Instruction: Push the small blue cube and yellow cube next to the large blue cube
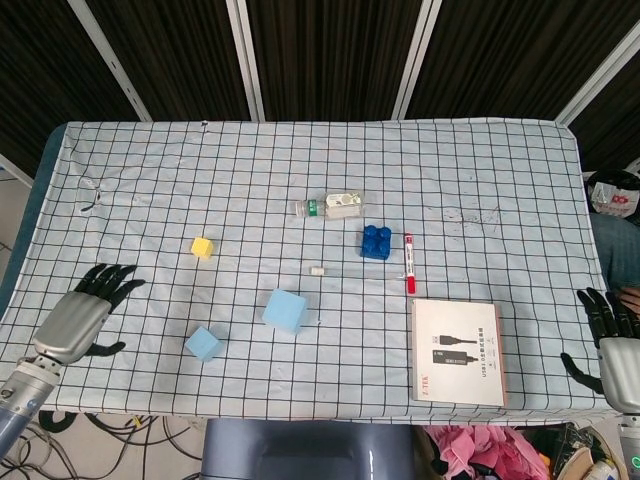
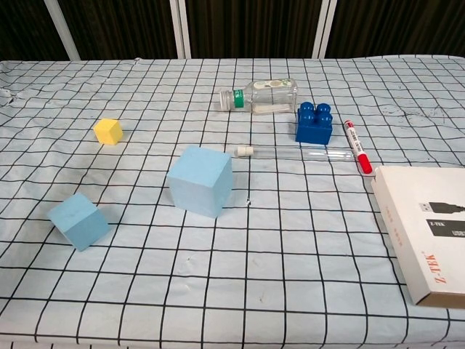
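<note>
Your left robot hand (image 1: 75, 322) sits at the near-left desk (image 1: 480, 170) edge, fingers spread, holding nothing. The right robot hand (image 1: 615, 345) is also spread and empty, way off at the far right edge. The small blue cube (image 1: 203, 344) lies just right of your left hand, with the big blue cube (image 1: 285, 310) further right. The yellow cube (image 1: 203, 247) is up and to the right. So left is clearly nearer; sweep rightward.
</note>
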`<state>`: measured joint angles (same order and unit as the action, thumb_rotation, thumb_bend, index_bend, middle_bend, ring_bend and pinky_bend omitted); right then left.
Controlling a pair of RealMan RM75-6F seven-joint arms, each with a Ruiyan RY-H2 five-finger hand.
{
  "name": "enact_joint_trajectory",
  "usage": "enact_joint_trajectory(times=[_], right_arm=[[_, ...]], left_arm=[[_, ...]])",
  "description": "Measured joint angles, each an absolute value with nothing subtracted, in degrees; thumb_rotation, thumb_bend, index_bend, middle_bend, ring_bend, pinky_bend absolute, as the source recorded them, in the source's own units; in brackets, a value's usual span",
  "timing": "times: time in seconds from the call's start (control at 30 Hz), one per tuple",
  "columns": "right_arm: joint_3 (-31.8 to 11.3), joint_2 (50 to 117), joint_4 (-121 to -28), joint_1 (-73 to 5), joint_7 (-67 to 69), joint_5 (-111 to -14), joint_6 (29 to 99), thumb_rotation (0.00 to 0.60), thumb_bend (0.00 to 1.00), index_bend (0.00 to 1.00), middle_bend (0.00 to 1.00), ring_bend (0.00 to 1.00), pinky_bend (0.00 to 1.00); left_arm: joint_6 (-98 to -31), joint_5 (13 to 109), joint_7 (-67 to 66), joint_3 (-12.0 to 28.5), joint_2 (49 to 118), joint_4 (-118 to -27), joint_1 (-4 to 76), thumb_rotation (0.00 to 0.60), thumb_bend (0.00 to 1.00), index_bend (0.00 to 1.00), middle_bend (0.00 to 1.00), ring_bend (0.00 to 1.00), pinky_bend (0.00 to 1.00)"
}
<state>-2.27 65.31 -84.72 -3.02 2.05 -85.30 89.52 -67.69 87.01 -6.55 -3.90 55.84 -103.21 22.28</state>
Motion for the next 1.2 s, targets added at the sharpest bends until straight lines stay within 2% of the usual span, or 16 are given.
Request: enact_joint_trajectory(times=[0.4,0.57,0.83,1.2], right_arm=[[-3.03,65.7,-84.6,-2.37,2.79,-85.75,90.73,0.6,0.21,0.0,0.04,0.0,0.11],[-3.04,65.58,-84.72,-2.29,2.95,-86.03,90.6,0.6,0.21,0.0,0.04,0.0,0.11],[-3.34,65.57,-84.37,-2.23,3.67,-85.83,90.19,0.6,0.21,0.0,0.04,0.0,0.11],[-3.6,65.87,-84.07,-2.25,3.66,-85.7,89.6,0.6,0.21,0.0,0.04,0.0,0.11]], left_arm=[[-60.45,90.15,-8.66,-3.27,63.99,-101.09,26.67,0.6,0.11,0.2,0.04,0.0,0.0],[-55.04,87.76,-11.3,-1.9,68.3,-99.14,29.58,0.6,0.16,0.24,0.04,0.0,0.0],[-49.42,82.1,-15.66,-0.7,73.46,-95.67,32.51,0.6,0.2,0.3,0.04,0.0,0.0],[-49.38,80.23,-16.71,-0.99,74.5,-94.43,32.84,0.6,0.25,0.42,0.06,0.0,0.0]])
